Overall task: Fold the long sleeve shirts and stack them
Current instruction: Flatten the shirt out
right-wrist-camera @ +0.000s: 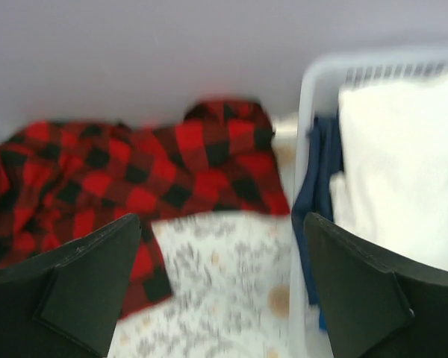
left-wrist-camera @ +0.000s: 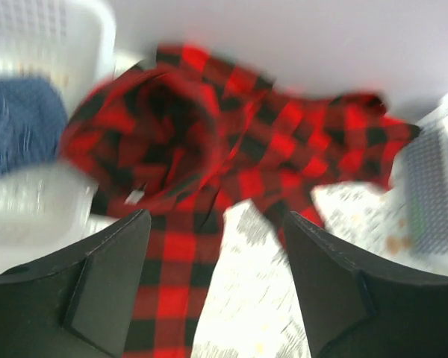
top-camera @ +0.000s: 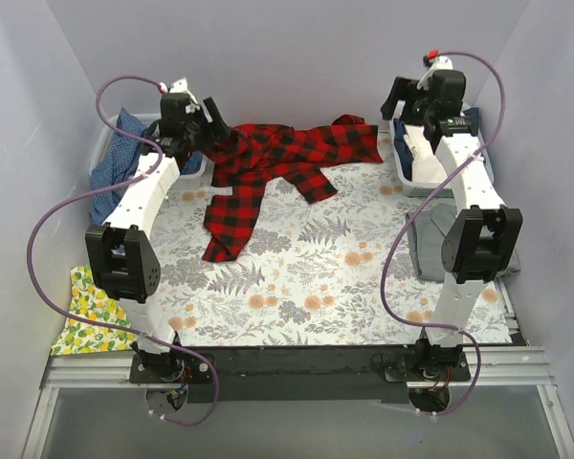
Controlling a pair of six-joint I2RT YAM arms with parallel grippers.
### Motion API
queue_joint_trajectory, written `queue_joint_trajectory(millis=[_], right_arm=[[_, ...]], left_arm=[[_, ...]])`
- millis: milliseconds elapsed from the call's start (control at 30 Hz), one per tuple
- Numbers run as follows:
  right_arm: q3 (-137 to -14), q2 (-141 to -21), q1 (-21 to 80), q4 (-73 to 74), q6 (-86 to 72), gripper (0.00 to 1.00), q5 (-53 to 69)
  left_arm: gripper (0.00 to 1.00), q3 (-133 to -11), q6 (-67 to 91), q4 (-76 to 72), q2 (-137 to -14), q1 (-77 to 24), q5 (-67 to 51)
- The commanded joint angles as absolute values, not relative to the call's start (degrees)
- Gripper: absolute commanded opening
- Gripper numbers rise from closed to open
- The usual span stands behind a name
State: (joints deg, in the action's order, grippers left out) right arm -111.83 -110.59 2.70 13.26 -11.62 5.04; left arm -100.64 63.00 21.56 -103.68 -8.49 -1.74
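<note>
Top view: found the plaid shirt (top-camera: 277, 167) rumpled on the desk (top-camera: 297, 287), across the upper middle of the frame. Long axis left to right, with one long strip trailing down toward lower left. Found the left tool (top-camera: 210, 120) at the shirt's upper-left end, above it, not touching. Found the right tool (top-camera: 407, 100) just beyond the upper-right end, near a white basket (top-camera: 411, 182). Judged the left arm nearer for the coming grasp.

Left wrist view: saw the left tool (left-wrist-camera: 215, 224) with jaws spread and gripping nothing, the plaid shirt (left-wrist-camera: 209, 142) ahead and below, bunched at centre and stretching toward the right.

Right wrist view: saw the right tool (right-wrist-camera: 222, 224) spread wide and empty, the plaid shirt (right-wrist-camera: 134, 171) ahead and left, its end pointing right toward the white basket (right-wrist-camera: 313, 82).
</note>
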Motion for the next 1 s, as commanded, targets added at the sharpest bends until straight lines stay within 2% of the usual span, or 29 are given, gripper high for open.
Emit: queue_joint_trajectory(millis=[0, 167, 300, 600, 767, 833, 867, 933, 967], right_arm=[[-103.13, -106.36, 3.95, 21.89, -11.52, 0.99, 8.09], [-91.95, -98.97, 8.16, 21.53, -9.5, 0.99, 8.96], [-85.97, -97.12, 11.86, 21.71, -8.53, 0.99, 8.44], [-84.73, -98.26, 15.55, 23.03, -8.96, 0.99, 8.96], [-83.24, -97.65, 16.35, 23.03, -8.96, 0.99, 8.79], [-82.88, -97.56, 16.52, 23.03, -8.96, 0.99, 8.35], [-82.53, -97.56, 16.52, 22.94, -9.05, 0.99, 7.65], [-82.53, -97.56, 16.52, 23.03, -9.31, 0.99, 6.86], [-82.53, -97.65, 16.52, 23.03, -9.4, 0.99, 5.38]], left_arm=[[0.72, -90.48, 62.84, 26.98, -96.26, -8.53, -3.86], [0.7, -75.78, 66.52, 32.69, -90.36, -8.61, -5.63], [0.7, -67.16, 69.87, 32.09, -91.4, -9.66, -6.85], [0.72, -68.38, 71.19, 33.04, -103.17, -14.32, -1.06], [0.68, -68.73, 70.58, 34.27, -107.13, -15.12, 2.99], [0.61, -68.73, 70.49, 34.89, -107.23, -15.38, 3.16], [0.43, -68.64, 70.49, 35.24, -107.23, -15.38, 3.16], [0.19, -67.94, 70.31, 36.47, -106.79, -15.47, 2.9], [0.0, -67.59, 70.05, 37.08, -106.09, -15.56, 2.9]])
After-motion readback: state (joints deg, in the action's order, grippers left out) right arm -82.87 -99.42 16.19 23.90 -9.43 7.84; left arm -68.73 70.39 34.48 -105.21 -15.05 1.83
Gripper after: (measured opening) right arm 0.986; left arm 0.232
